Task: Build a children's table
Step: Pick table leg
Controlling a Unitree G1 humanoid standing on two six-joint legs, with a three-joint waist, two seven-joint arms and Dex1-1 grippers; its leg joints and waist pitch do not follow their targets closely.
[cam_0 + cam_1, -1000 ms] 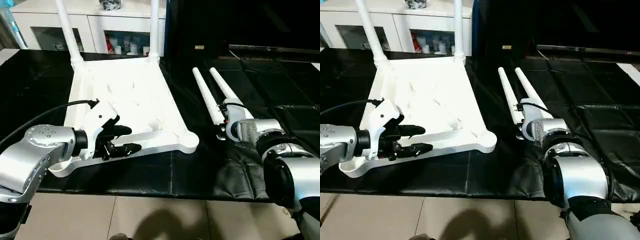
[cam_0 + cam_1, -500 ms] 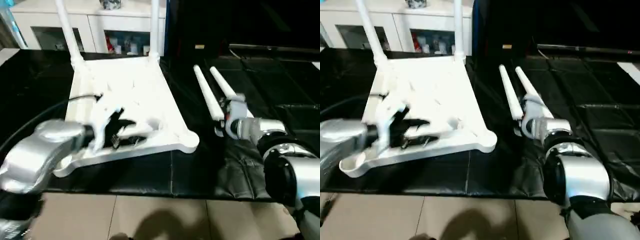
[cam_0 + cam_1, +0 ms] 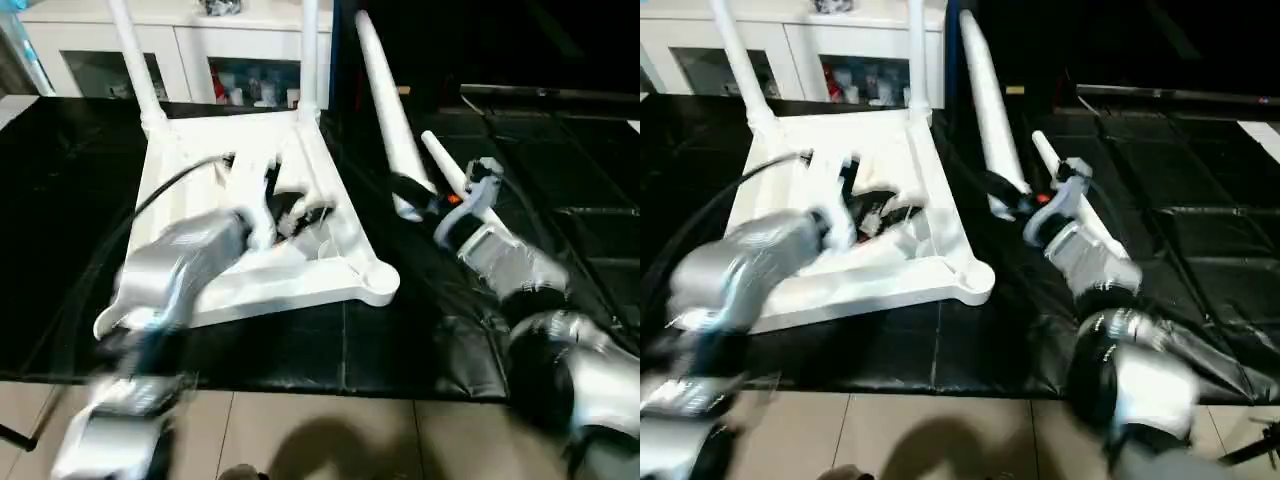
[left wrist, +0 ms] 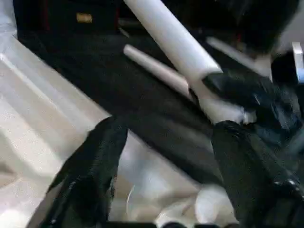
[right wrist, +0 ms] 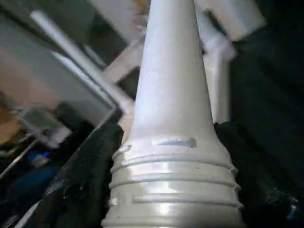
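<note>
The white table top (image 3: 180,160) lies upside down on the black cloth, ribbed side up. Two white legs (image 3: 130,55) (image 3: 309,50) stand in its far corner sockets. My right gripper (image 3: 415,200) is shut on a third leg (image 3: 380,90) near its thick threaded end (image 5: 175,180), holding it off the cloth with its thin end tilted up and away. Another leg (image 3: 440,165) lies on the cloth beside that gripper. My left gripper (image 3: 295,205) hovers open over the underside of the top, right of its middle, with nothing between its fingers (image 4: 90,175).
A white glass-door cabinet (image 3: 70,50) stands behind the table. The near right corner socket (image 3: 375,285) of the top sits close to the table's front edge. Black cloth (image 3: 560,160) covers the right side. Tiled floor (image 3: 330,440) shows in front.
My right gripper has lifted one of the two lying legs off the cloth and tipped it upward. My left arm has moved from the top's near edge to farther over its underside.
</note>
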